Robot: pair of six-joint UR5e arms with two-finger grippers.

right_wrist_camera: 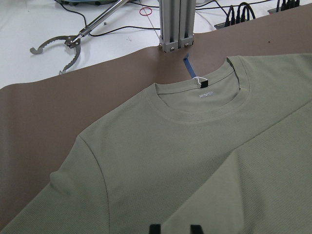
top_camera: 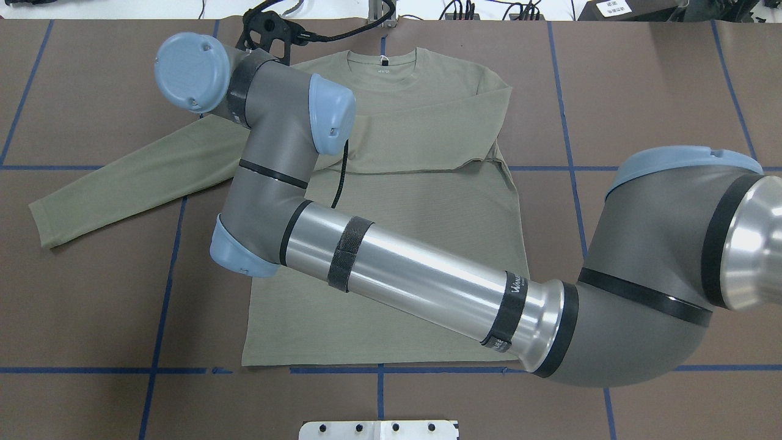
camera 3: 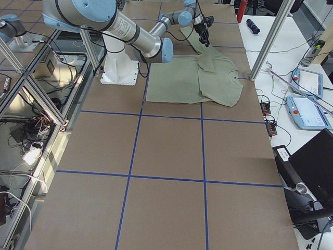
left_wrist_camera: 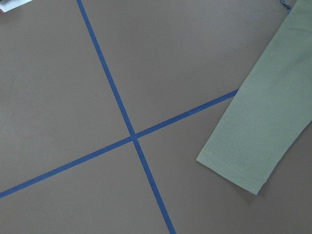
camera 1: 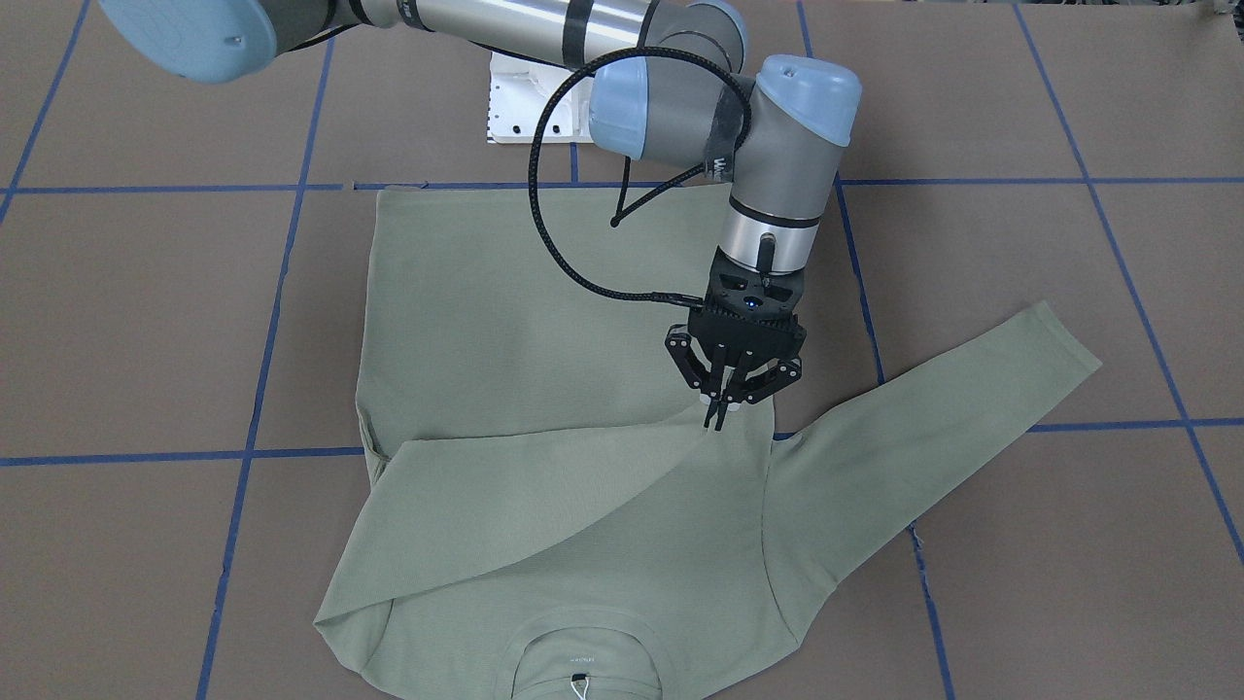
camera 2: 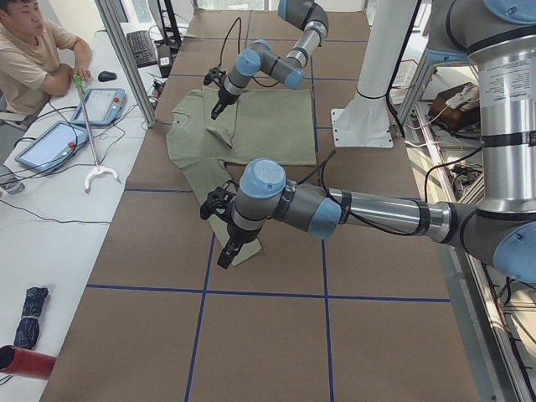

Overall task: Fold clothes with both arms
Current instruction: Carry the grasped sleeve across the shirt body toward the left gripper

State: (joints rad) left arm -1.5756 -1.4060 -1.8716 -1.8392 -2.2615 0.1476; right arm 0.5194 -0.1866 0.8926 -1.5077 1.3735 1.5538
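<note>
Exterior front-facing: right gripper [camera 1: 717, 416] slightly open and opening above folded sleeve [camera 1: 544, 506]; left gripper [camera 2: 223, 260], cannot tell. Risk of dragging sleeve below jaws if raised unreleased.

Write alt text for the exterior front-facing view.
A sage-green long-sleeved shirt lies flat on a brown table gridded with blue tape, one sleeve folded across its chest, the other sleeve spread out. The right arm reaches in from the top, its gripper pointing down at the folded sleeve's cuff.
</note>
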